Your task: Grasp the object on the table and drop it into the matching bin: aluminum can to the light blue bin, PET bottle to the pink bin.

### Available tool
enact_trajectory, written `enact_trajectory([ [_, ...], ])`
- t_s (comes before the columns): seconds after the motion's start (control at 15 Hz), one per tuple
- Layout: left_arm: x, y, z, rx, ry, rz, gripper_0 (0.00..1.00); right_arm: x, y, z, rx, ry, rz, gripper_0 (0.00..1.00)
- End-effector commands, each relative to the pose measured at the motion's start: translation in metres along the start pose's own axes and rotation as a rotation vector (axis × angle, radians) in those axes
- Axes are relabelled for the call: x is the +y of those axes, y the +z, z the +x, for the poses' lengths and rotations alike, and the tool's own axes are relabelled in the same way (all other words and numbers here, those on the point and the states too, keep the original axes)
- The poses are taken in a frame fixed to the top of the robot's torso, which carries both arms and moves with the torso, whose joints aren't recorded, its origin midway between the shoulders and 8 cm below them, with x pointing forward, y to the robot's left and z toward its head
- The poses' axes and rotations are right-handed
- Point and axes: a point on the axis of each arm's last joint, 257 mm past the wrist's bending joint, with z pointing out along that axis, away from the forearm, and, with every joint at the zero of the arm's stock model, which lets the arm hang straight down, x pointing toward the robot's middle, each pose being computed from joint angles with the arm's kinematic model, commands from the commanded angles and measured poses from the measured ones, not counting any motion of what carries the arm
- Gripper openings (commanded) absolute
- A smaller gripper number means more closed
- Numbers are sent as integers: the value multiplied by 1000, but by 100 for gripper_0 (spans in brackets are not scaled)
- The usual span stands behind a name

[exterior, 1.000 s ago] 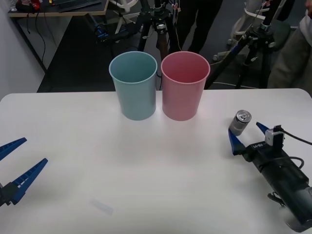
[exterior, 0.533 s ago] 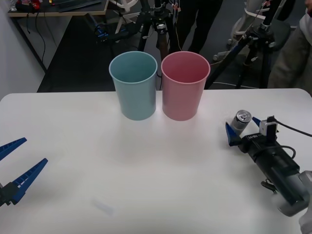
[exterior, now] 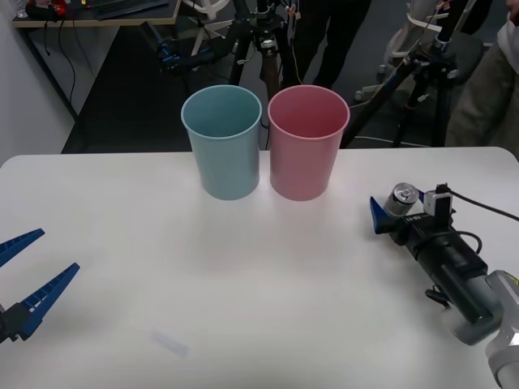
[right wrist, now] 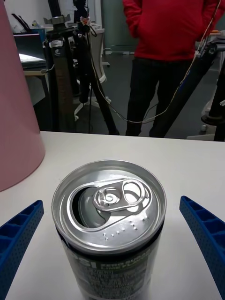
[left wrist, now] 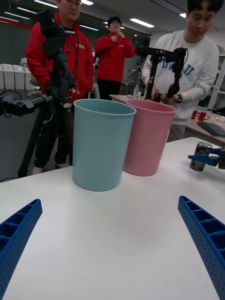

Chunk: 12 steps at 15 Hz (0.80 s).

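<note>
I find the aluminum can upright on the smooth white table, right of the pink bin and near the table's right edge. Its silver pull-tab top is shiny, its sides dark. My right gripper has its ribbed blue fingers spread apart, one on each side of the can, with gaps showing. The light blue bin, tapered plastic, stands just left of the pink bin. My left gripper rests with fingers apart, far left of the pink bin, broad bare tabletop between.
</note>
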Motion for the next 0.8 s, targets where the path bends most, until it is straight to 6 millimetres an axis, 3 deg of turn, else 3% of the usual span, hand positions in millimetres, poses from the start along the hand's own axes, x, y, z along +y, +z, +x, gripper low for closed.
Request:
enact_trajectory([
  [0.07,0,0,0,0,0,0,100,1,4,1,5,2,-1,100],
  [0.33,0,0,0,0,0,0,100,1,4,1,7,0,-3,99],
  [0.4,0,0,0,0,0,0,100,2,4,2,6,2,-4,29],
  [0.47,0,0,0,0,0,0,100,2,4,2,6,2,-4,0],
  [0.8,0,0,0,0,0,0,100,2,4,1,4,-4,-7,0],
])
